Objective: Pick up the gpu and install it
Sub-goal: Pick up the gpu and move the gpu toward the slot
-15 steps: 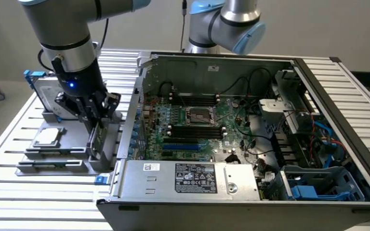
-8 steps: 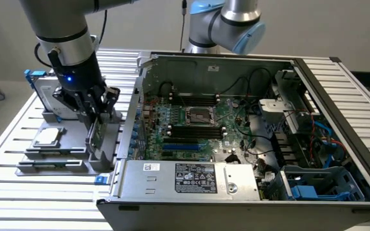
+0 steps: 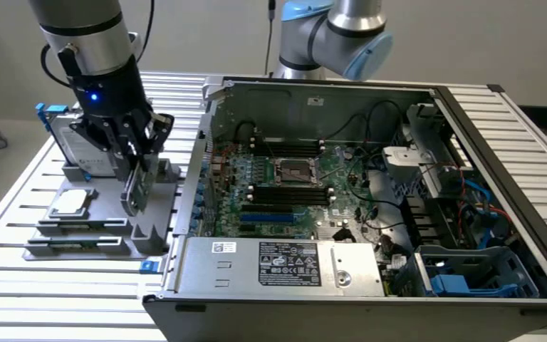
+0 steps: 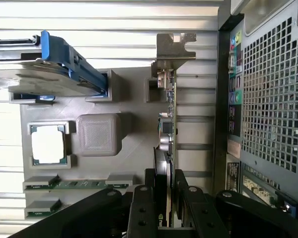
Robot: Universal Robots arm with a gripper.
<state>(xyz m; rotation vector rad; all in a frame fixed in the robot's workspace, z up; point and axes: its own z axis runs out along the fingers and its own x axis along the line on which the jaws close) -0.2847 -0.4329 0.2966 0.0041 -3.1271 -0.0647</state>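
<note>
Gpu point(image 4: 166, 134): pinched edge-on between the fingers of the gripper point(image 4: 167, 198), hanging just below it over the grey holder point(image 3: 93, 235). Its long axis runs parallel to the open computer case point(image 3: 283, 103), which stands just beside it at the exterior view's right.

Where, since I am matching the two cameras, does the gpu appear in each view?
Exterior view: gpu in the gripper, at the grey holder on the exterior view's left.
Wrist view: gpu edge-on in the gripper, beside the computer case.
Shared landmark: hard drive in blue frame.
</note>
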